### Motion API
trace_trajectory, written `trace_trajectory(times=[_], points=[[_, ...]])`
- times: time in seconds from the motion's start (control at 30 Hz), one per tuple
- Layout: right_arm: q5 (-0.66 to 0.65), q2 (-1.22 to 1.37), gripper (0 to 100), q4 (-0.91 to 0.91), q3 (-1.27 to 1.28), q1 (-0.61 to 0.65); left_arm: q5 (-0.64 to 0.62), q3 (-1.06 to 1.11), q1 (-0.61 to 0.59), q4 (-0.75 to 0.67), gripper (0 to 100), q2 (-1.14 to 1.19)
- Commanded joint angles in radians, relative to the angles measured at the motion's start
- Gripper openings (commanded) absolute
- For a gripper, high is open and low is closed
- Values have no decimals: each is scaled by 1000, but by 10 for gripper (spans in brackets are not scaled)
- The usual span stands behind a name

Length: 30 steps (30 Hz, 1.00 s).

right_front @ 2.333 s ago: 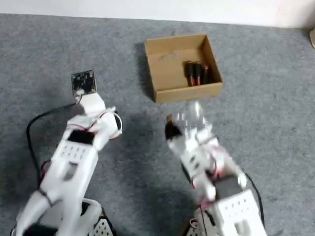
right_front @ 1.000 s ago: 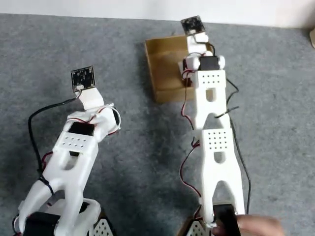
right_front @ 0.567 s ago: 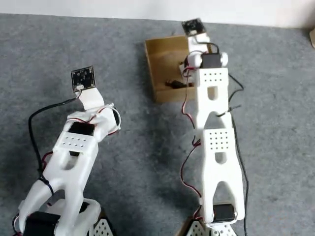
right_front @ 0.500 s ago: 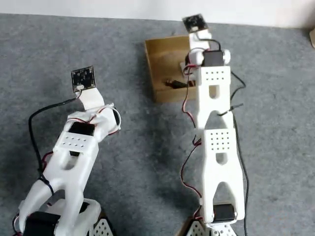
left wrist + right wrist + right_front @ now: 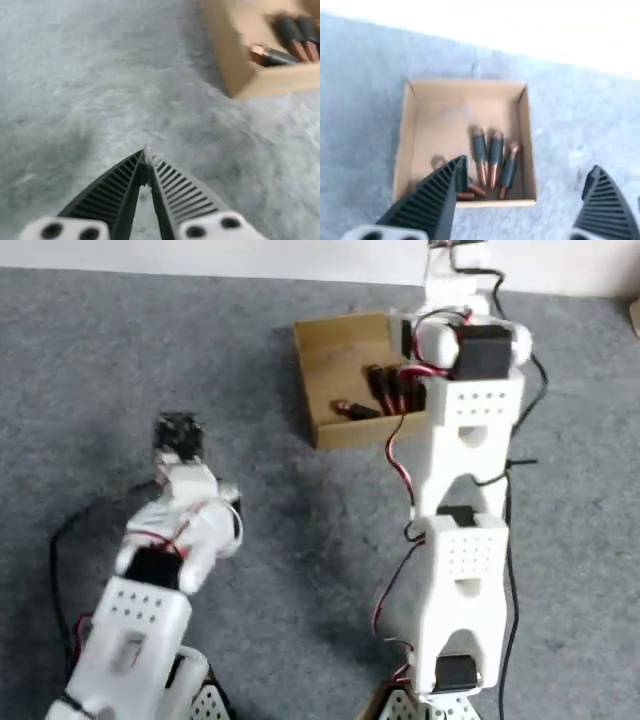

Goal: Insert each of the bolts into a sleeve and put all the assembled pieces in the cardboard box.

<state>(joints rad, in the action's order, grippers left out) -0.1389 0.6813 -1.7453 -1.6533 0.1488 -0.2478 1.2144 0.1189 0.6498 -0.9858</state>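
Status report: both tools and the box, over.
Left tool shut, empty, over carpet. Right tool open above cardboard box. Assembled pieces inside. No obstruction seen.

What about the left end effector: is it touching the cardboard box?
Apart. Left wrist view shows bare carpet between the end effector and the cardboard box.

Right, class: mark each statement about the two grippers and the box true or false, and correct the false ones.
1. The left gripper is shut with nothing in it. True.
2. The right gripper is shut on a bolt. False: it is open and empty.
3. The cardboard box has nothing inside. False: assembled pieces lie in it.
4. The left gripper is over the grey carpet, outside the cardboard box. True.
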Motion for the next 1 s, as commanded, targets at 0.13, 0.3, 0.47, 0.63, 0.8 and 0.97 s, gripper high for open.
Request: trace_trajectory(times=[0.13, 0.3, 0.47, 0.63, 0.8, 0.97], points=[[11, -501, 328, -24, 334, 15, 46, 91, 70, -21, 6, -189], [8, -944, 328, -16, 860, 74, 68, 139, 93, -23, 6, -263], [-54, -1363, 328, 56, 1360, 117, 71, 137, 84, -15, 6, -348], [-137, -1776, 328, 180, 1897, 111, 97, 154, 2, 173, 6, -499], [-137, -2183, 328, 364, 2373, 111, 232, 160, -62, 474, 6, -740], [-195, -2451, 328, 498, 2712, 58, 285, 180, -113, 638, 6, -848]])
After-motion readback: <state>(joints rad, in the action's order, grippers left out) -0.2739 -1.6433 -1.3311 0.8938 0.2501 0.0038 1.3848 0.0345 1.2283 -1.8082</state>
